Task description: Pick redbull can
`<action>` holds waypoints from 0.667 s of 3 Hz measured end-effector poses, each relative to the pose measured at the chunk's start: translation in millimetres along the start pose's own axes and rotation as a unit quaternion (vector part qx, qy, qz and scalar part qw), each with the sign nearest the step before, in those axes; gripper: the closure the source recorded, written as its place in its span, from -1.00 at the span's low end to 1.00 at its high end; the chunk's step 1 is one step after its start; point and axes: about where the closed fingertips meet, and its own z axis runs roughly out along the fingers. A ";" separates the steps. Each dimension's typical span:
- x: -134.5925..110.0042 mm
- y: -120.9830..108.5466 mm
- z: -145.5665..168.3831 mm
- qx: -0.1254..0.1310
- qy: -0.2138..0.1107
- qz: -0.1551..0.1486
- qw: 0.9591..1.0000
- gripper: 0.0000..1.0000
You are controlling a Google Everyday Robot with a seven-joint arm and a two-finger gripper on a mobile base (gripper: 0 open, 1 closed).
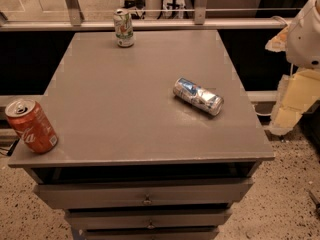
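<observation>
The redbull can (198,96), slim, shiny silver with blue patches, lies on its side on the grey table top (125,94), right of the middle. My arm and gripper (291,102) hang off the table's right edge, pale yellow under a white joint. The gripper is to the right of the can, apart from it and beyond the table edge. It holds nothing that I can see.
A red Coca-Cola can (31,126) stands at the front left corner. A white-and-green can (123,28) stands at the back edge. Drawers (145,196) sit under the table top. A rail (150,24) runs behind the table. Speckled floor lies around it.
</observation>
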 end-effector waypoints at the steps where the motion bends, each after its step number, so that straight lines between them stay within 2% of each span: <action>1: 0.0 0.0 0.0 0.000 0.000 0.000 1.000 -1.00; 2: -5.8 -2.6 4.5 0.004 -0.008 -0.002 1.000 -1.00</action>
